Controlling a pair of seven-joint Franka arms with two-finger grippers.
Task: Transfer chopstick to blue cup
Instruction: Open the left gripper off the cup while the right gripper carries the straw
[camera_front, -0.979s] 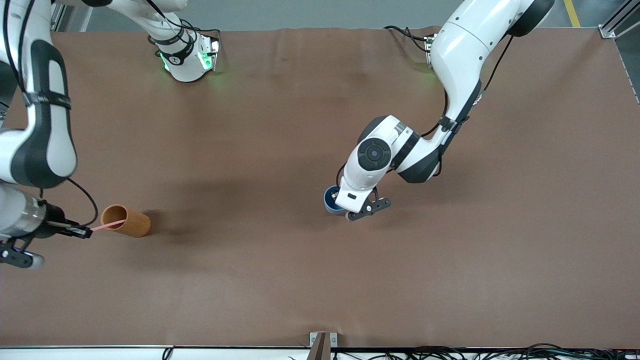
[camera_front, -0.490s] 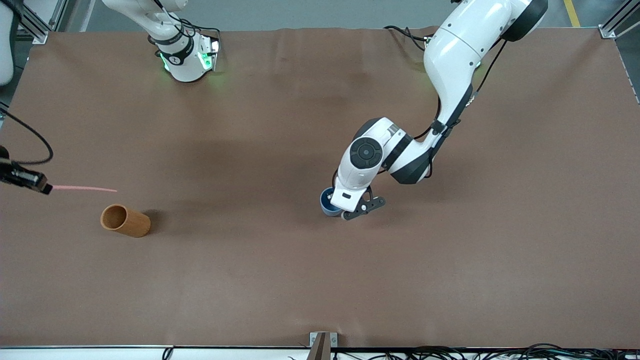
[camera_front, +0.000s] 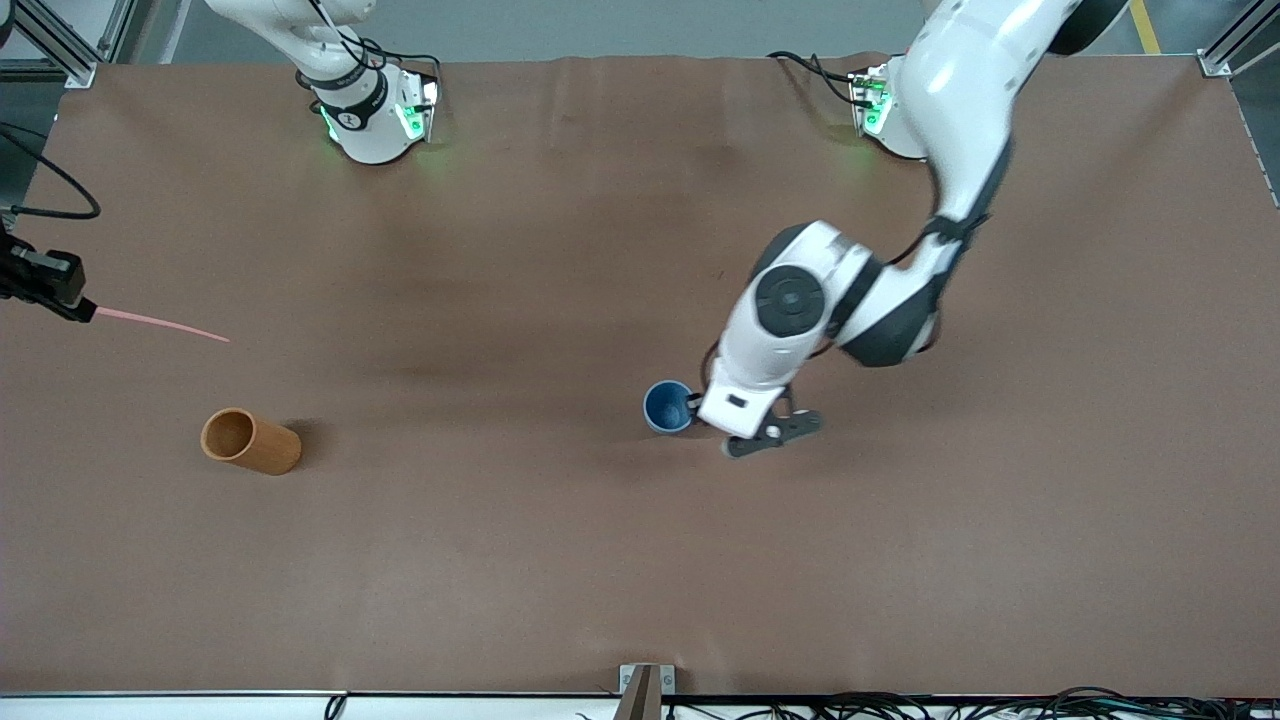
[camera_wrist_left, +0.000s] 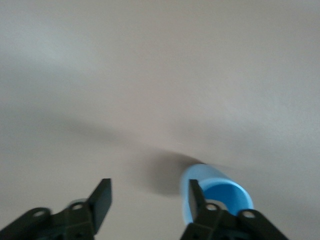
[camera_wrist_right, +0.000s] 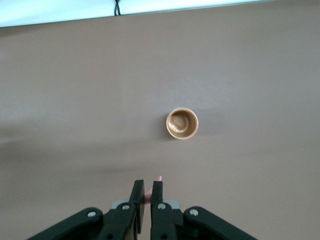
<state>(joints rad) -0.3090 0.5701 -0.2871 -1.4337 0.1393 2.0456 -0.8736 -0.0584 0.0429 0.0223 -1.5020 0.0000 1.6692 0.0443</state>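
My right gripper (camera_front: 80, 305) hangs over the right arm's end of the table, shut on one end of the thin pink chopstick (camera_front: 160, 326). The stick points steeply down over bare cloth. In the right wrist view only its pink tip (camera_wrist_right: 159, 178) shows past the shut right gripper (camera_wrist_right: 148, 192). The blue cup (camera_front: 668, 407) stands upright near the table's middle. My left gripper (camera_front: 752, 425) hovers low beside it, open. In the left wrist view the blue cup (camera_wrist_left: 216, 192) sits just outside one finger (camera_wrist_left: 195, 200), and nothing lies between the jaws of the left gripper (camera_wrist_left: 148, 201).
An orange-brown cylinder cup (camera_front: 250, 441) stands upright at the right arm's end, nearer the front camera than the chopstick; its inside (camera_wrist_right: 182, 123) looks empty in the right wrist view. Brown cloth (camera_front: 500, 560) covers the table. Cables run along the near edge.
The right gripper drew the chopstick out of the orange-brown cup and raised it. The left gripper opened and shifted off the blue cup toward the left arm's end.
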